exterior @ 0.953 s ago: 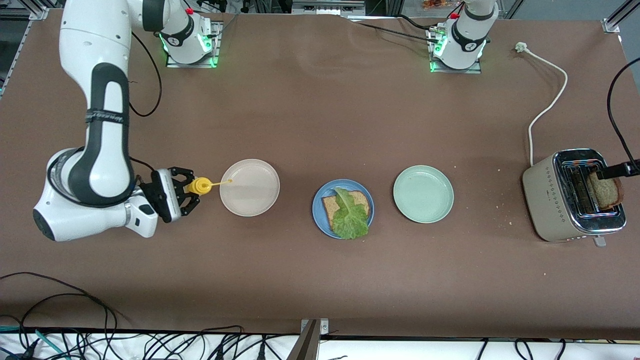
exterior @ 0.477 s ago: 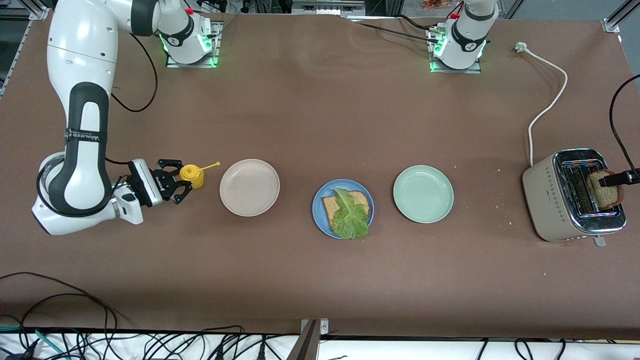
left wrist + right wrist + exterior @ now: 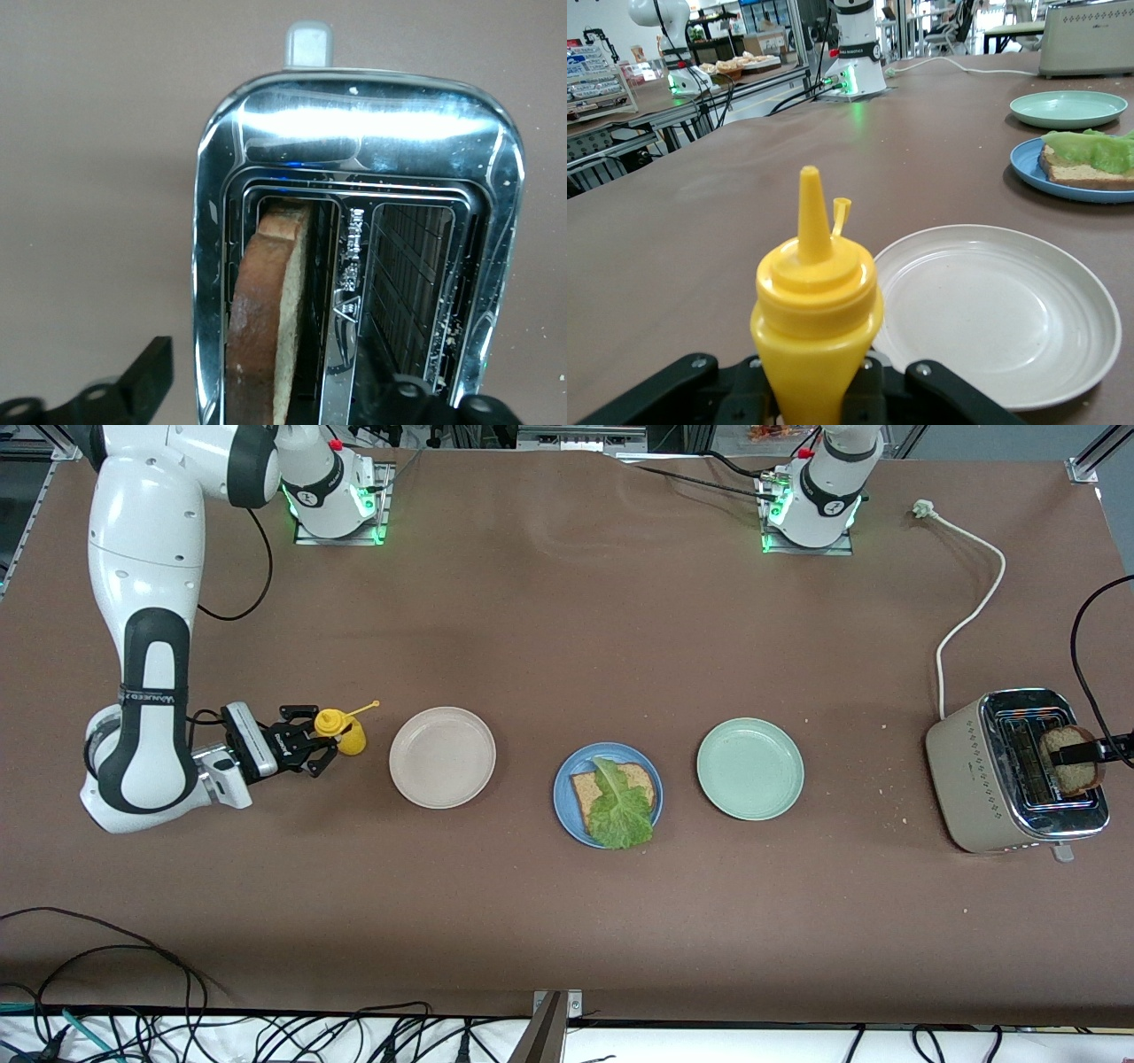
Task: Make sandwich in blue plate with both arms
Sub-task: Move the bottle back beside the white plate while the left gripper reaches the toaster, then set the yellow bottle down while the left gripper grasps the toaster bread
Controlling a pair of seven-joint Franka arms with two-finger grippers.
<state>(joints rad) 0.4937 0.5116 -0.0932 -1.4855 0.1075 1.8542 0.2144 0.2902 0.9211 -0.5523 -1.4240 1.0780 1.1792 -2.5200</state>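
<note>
**Desk inventory: sandwich half-built**

- Blue plate (image 3: 608, 795): matte, round, raised rim, mid-desk between a beige plate (image 3: 442, 757) and a pale green plate (image 3: 749, 769). Holds one square brown bread slice (image 3: 588, 789) under crinkled green lettuce (image 3: 620, 810).
- Second slice (image 3: 266, 310): upright in a slot of the chrome-topped toaster (image 3: 1010, 771).
- Left gripper (image 3: 266, 398): over the toaster, fingers spread either side of that slice (contact unclear).
- Right gripper (image 3: 310, 741): fingers clamped on a glossy yellow squeeze bottle (image 3: 815, 310), conical nozzle, beside the beige plate.
</note>
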